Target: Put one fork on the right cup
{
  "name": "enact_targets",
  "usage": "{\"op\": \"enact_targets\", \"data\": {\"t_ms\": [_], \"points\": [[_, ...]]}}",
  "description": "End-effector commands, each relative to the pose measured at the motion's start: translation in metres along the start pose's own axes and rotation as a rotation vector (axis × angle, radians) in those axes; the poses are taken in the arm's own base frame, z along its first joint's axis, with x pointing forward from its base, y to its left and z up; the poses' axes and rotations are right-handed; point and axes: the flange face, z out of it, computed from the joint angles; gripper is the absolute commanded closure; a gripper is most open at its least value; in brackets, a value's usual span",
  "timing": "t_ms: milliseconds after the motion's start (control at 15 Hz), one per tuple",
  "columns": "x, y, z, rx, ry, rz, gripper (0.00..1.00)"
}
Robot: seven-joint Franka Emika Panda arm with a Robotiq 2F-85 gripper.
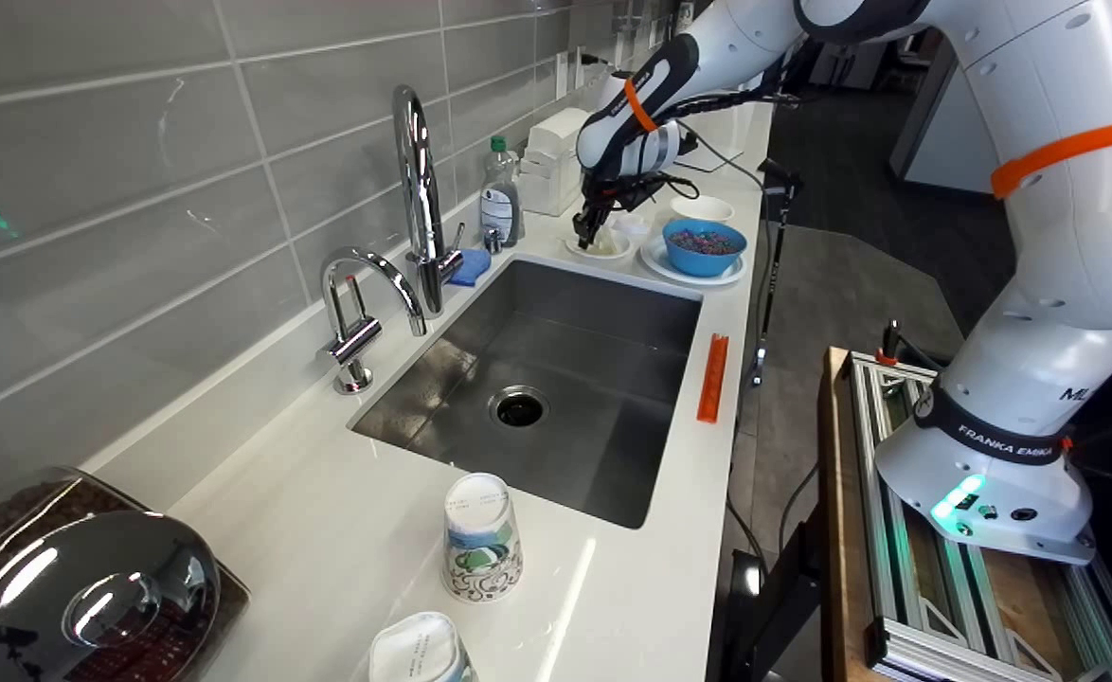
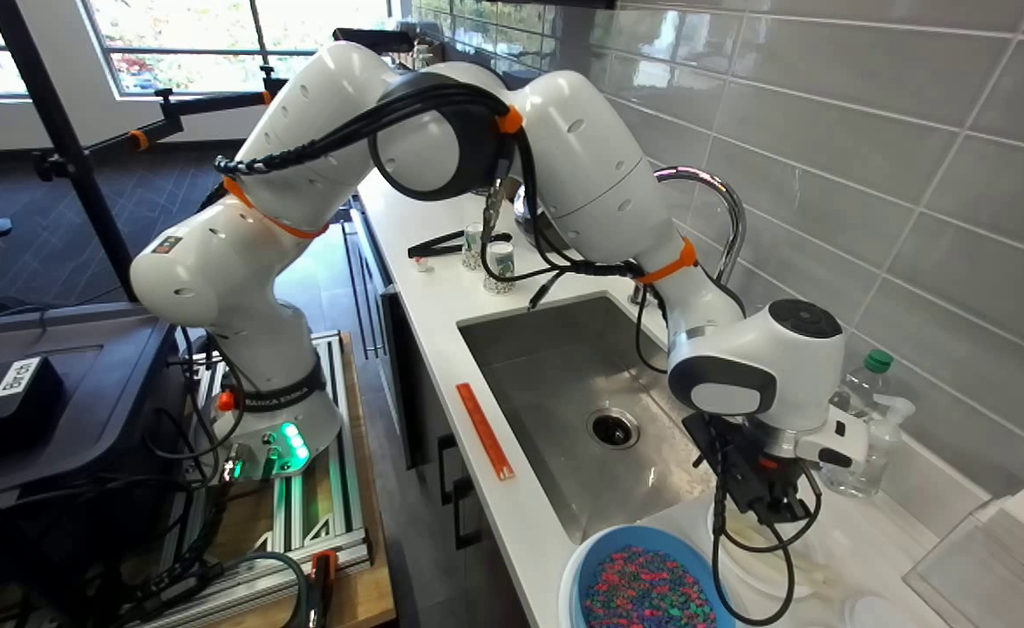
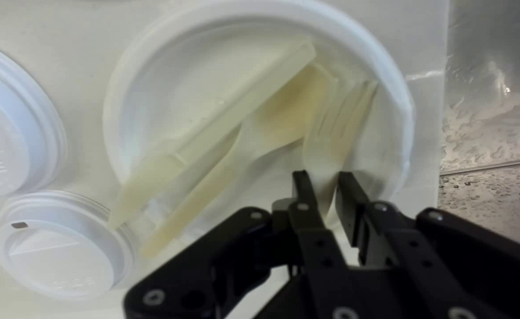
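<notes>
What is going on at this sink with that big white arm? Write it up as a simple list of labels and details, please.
Place: white counter around a metal sink
Machine: one white arm, reaching over the counter
Grasp: fingers on either side of a pale fork; whether it is firmly gripped or lifted, I can't tell
Underneath: shallow white dish, also with a spoon and knife
Beside the dish: two white lids
Across the sink: a patterned cup, upside down, and a second cup
Progress: no fork on either cup yet
</notes>
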Motion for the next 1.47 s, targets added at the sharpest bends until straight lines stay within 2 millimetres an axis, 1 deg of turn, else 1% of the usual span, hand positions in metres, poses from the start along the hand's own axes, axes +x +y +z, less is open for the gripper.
{"op": "enact_targets", "data": {"t_ms": [0, 133, 333, 533, 733, 867, 1000, 1067, 1400], "points": [[-0.005, 0.000, -0.005, -0.005, -0.026, 0.006, 0.95], [-0.005, 0.001, -0.009, -0.004, -0.018, 0.010, 0.95], [-0.005, 0.006, -0.022, -0.003, 0.006, 0.017, 0.95], [-0.008, 0.009, -0.044, -0.027, 0.049, 0.018, 0.95], [-0.017, -0.005, -0.071, -0.038, 0.103, -0.036, 0.95], [-0.026, -0.020, -0.086, -0.041, 0.130, -0.086, 0.95], [-0.040, -0.045, -0.102, -0.026, 0.158, -0.173, 0.95], [-0.045, -0.060, -0.110, -0.016, 0.168, -0.227, 0.95], [-0.071, -0.129, -0.133, 0.097, 0.166, -0.477, 0.95]]}}
